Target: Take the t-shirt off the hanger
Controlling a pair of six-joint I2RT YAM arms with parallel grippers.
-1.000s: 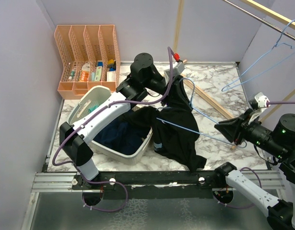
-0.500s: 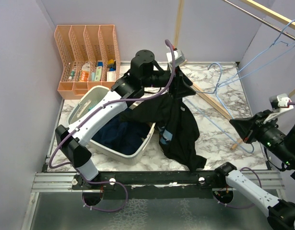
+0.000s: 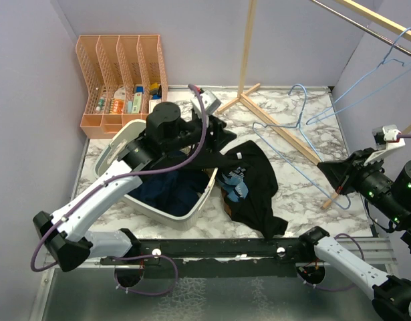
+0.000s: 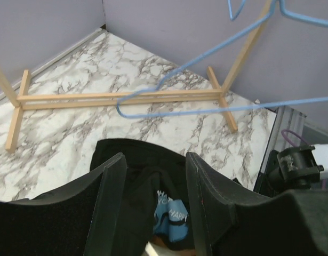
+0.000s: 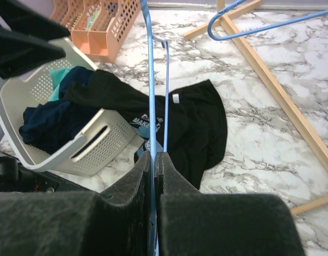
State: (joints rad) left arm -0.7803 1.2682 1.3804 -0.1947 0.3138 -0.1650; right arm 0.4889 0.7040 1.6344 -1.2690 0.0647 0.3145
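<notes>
The right gripper [image 5: 154, 156] is clamped tight on the thin wire of the blue hanger [image 5: 151, 90]. Its two pads are pressed together and the wire runs straight out ahead of them. The wire is bare. Beyond and beneath that grip, the black t-shirt [image 5: 198, 125] lies crumpled on the marble table [image 5: 270, 144], off the hanger. One part of it drapes over the rim of the white laundry basket [image 5: 94, 144] to the gripper's front left. The basket holds dark blue clothes [image 5: 44, 125].

The left gripper [image 4: 156, 158] hangs with its fingers [image 4: 108, 197] spread apart, grasping nothing. The t-shirt shows directly under the gap between them, its blue printed patch [image 4: 170, 218] facing up. Ahead of those fingers, blue hanger wire crosses above the table, and past it lies the wooden stand [image 4: 73, 98].

In the top view the left gripper [image 3: 218, 134] sits over the basket's far rim, well apart from the right gripper [image 3: 327, 175], with the t-shirt roughly between them.
</notes>
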